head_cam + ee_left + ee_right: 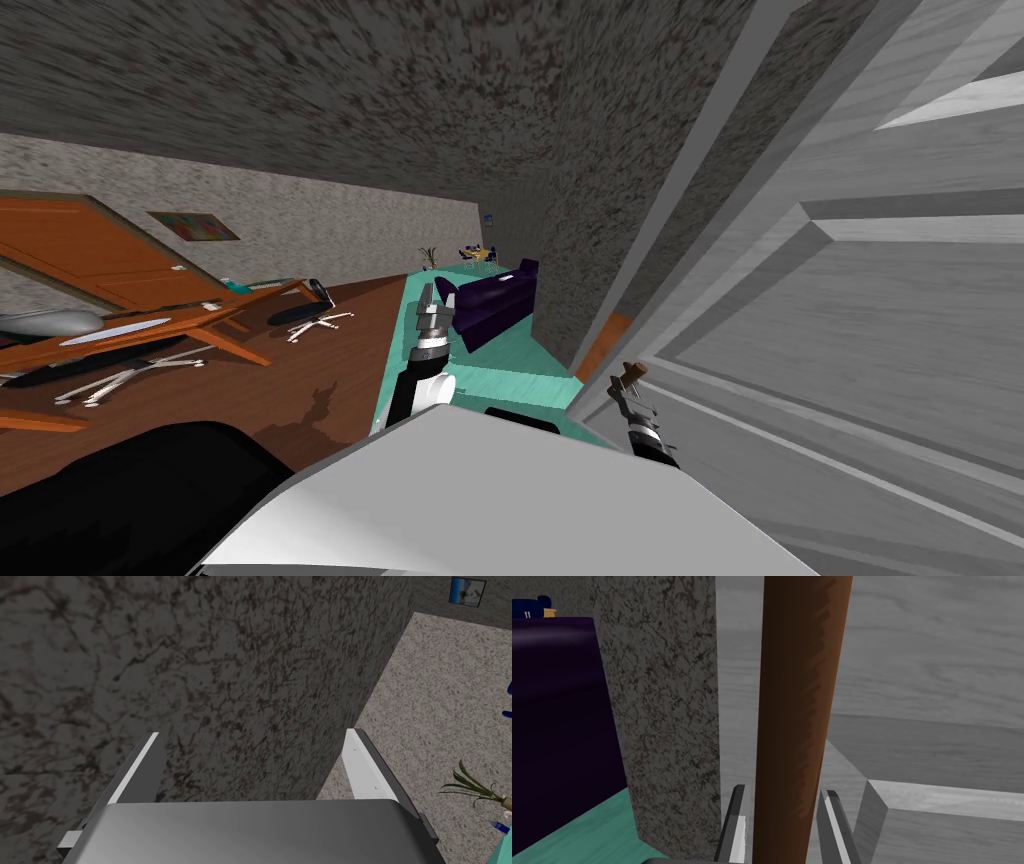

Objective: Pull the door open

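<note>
right gripper [784,796] clenched on the brown handle [797,701] of the grey door [937,676], left gripper [252,736] spread idle; i judge the pull comes next, along its arc.

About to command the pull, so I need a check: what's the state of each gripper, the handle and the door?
right gripper: shut on the brown handle.
left gripper: open, empty, facing a speckled wall.
brown handle: clamped in the right gripper.
grey door: seemingly ajar, a narrow gap at its edge.
</note>
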### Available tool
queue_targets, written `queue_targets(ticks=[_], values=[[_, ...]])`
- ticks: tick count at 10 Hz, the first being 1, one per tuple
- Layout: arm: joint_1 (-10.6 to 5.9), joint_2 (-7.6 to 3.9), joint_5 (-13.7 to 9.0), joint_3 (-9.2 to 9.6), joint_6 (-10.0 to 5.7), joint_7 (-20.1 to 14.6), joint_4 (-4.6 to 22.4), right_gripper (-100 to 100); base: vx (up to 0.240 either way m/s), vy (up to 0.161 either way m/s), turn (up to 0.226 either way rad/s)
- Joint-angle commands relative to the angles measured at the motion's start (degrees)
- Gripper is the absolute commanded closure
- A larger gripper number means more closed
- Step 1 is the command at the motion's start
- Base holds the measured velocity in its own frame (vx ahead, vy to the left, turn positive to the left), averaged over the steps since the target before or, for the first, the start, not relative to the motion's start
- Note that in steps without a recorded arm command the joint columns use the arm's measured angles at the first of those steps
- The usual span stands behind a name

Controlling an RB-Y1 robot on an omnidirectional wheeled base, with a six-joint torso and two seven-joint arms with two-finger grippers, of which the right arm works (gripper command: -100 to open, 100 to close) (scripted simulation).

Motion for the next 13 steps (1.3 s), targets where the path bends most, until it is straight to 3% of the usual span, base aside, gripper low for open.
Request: queue_targets(ticks=[1, 5, 6, 13], values=[[0.89, -0.57, 0.7, 1.24, -0.32, -0.8, -0.8, 100, -0.224, -0.033, 0.062], [2.50, -2.41, 2.7, 4.57, -1.73, -3.4, -2.3, 100, -0.253, -0.046, 0.069], [2.14, -2.12, 2.5, 4.20, -1.48, -2.9, -2.3, 100, -0.112, 0.006, 0.015], [5.69, -6.03, 5.3, 8.73, -6.52, -7.8, -2.6, 100, -0.206, -0.039, 0.094]])
